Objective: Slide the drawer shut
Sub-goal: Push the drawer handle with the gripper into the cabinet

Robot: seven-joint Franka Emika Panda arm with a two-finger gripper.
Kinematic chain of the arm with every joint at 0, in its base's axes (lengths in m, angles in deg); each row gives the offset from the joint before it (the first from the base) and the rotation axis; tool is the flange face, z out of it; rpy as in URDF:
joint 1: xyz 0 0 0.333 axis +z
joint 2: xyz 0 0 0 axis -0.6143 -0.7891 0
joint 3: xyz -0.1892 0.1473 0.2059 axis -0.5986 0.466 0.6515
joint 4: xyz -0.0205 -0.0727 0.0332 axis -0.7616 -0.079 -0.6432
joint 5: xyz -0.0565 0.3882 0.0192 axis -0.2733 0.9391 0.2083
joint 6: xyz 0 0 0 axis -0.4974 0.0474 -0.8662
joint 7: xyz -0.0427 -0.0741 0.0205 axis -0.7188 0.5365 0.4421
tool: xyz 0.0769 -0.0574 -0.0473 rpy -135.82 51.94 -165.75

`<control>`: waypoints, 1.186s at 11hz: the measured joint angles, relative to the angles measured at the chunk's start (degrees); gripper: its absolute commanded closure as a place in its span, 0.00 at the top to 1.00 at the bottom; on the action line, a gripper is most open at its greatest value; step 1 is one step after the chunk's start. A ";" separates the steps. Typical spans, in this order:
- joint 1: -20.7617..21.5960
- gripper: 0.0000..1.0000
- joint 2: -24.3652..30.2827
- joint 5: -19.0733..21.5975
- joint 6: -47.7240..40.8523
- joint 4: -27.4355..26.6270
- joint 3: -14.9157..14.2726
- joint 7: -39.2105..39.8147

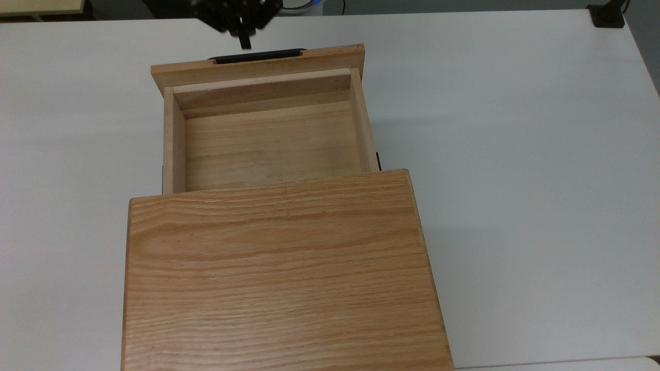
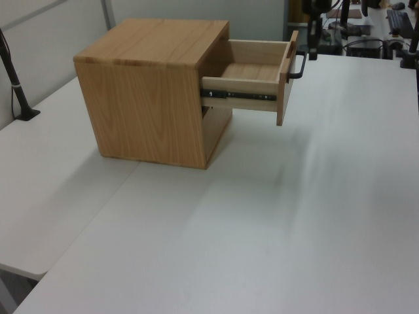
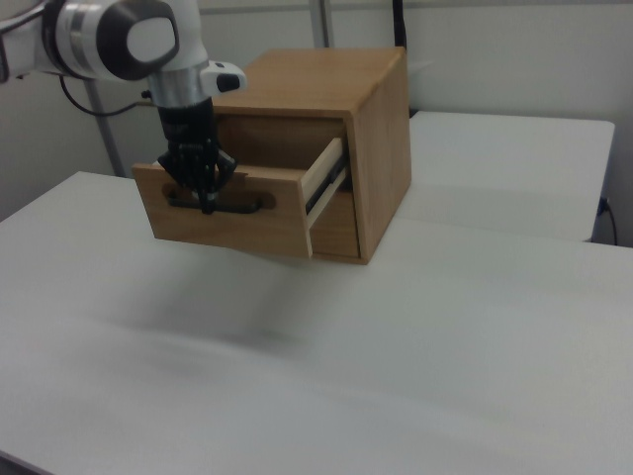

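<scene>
Your light oak box-shaped drawer [image 1: 268, 139] stood pulled well out of the broad oak cabinet [image 1: 278, 273], which sat on the white table [image 1: 515, 154]. Its thin black bar handle [image 1: 258, 55] faced the arm. Your black two-finger gripper [image 3: 206, 196] hung just in front of that handle, in the right view overlapping the bar; it was clenched shut, holding nothing. The cabinet lay straight beyond the front panel, so I'd judge the push had to run along the slide rails [image 2: 239, 95], square to the bar
</scene>
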 measured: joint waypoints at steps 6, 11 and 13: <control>1.35 0.00 -4.68 0.19 11.36 0.04 0.00 -0.40; 2.52 0.00 -7.90 0.23 24.95 0.47 0.02 -6.35; 3.30 0.00 -10.05 0.22 29.74 1.73 0.02 -9.19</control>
